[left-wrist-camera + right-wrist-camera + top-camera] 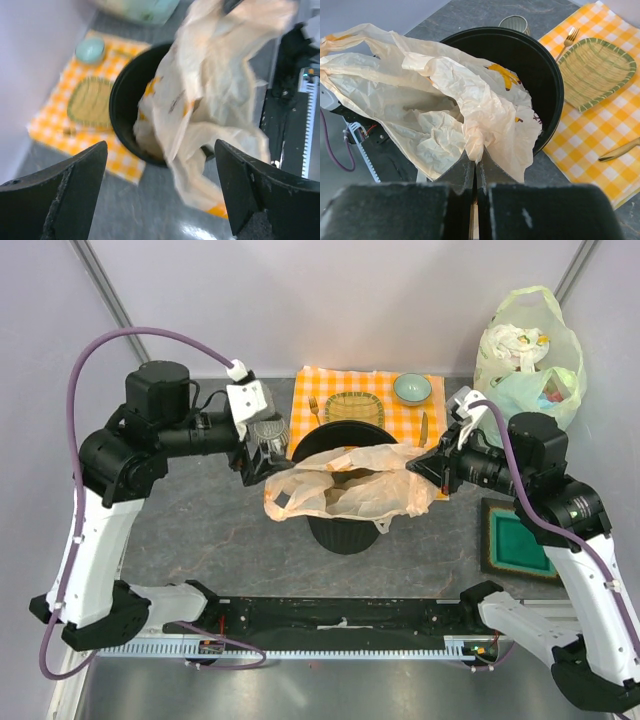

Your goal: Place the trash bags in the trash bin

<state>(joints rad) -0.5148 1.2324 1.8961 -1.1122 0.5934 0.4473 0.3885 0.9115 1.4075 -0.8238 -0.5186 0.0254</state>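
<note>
The pale peach-orange trash bag (pixel 350 490) lies crumpled across the mouth of the black trash bin (pixel 345 535), spilling over its near and left rim. My right gripper (pixel 428 468) is at the bin's right edge, shut on a bunched corner of the bag (pixel 420 100); in the right wrist view the gripper (pixel 476 161) pinches that corner just in front of the bin (pixel 540 70). My left gripper (pixel 262 465) is open and empty at the bin's left side, close to the bag's handle end. In the left wrist view the left gripper (pixel 160 200) frames the bag (pixel 210 90) and the bin (pixel 122 110) without touching them.
An orange checked cloth (pixel 390 420) behind the bin carries a woven tray (pixel 354 407), a fork, a teal bowl (pixel 411 388) and a knife. A small grey mug (pixel 515 22) stands by the bin. A pale green bag (pixel 530 360) sits back right, a green tray (pixel 517 540) at right.
</note>
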